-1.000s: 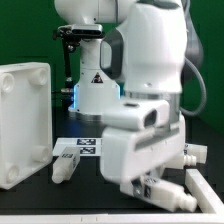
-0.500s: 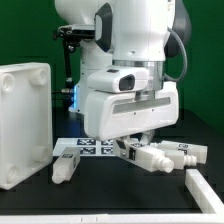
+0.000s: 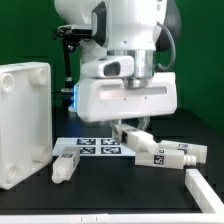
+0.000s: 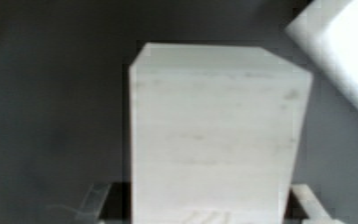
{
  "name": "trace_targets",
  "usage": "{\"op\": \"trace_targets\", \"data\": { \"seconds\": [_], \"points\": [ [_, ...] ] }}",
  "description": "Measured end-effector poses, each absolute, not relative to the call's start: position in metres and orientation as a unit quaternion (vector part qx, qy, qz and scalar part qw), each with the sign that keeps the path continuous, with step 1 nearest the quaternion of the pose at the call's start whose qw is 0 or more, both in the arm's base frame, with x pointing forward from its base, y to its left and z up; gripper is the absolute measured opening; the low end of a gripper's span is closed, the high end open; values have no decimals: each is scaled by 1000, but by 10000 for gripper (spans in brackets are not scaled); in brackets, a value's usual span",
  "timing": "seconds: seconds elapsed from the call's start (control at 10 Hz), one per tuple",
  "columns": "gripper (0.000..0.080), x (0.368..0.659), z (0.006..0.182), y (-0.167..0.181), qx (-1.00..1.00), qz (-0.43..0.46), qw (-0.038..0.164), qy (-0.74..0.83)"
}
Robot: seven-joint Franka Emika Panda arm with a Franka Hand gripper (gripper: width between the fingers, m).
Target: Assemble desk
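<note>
- The gripper (image 3: 127,128) is closed on one white square-bar leg (image 3: 148,145). In the wrist view the leg (image 4: 220,120) fills the space between the two fingers (image 4: 98,200), one on either side of it.
- In the exterior view the held leg hangs tilted just past the centre toward 4 o'clock, its upper end at the gripper. Its lower end is close over the black table (image 3: 110,185).
- The leg is plain white with black-and-white tag stickers on its side.
- One rimmed tabletop panel (image 3: 25,120) stands on edge at 9 o'clock, round sockets in its corners.
- I count four legs. One is held, a second leg (image 3: 65,165) lies at 7 o'clock, and two more legs lie at 4 o'clock, just beyond the held one.
- One marker board (image 3: 92,146) lies flat near the centre.
- One white bar (image 3: 205,185) sits at 5 o'clock.
</note>
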State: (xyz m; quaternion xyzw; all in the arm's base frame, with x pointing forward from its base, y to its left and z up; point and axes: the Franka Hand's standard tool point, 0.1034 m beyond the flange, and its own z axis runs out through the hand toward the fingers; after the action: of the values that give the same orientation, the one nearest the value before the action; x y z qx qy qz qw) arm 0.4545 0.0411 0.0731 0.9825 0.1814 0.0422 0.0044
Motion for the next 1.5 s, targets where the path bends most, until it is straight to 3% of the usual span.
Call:
{"op": "trace_targets", "data": {
  "seconds": [0.1, 0.5, 0.9, 1.2, 1.5],
  "points": [
    [281, 442, 77, 39, 988, 37, -1, 152],
    [281, 444, 76, 25, 988, 39, -9, 147],
    [281, 394, 48, 24, 1000, 24, -15, 0],
    [281, 378, 17, 16, 999, 23, -11, -19],
    [281, 377, 13, 21, 999, 28, -10, -11]
  ]
}}
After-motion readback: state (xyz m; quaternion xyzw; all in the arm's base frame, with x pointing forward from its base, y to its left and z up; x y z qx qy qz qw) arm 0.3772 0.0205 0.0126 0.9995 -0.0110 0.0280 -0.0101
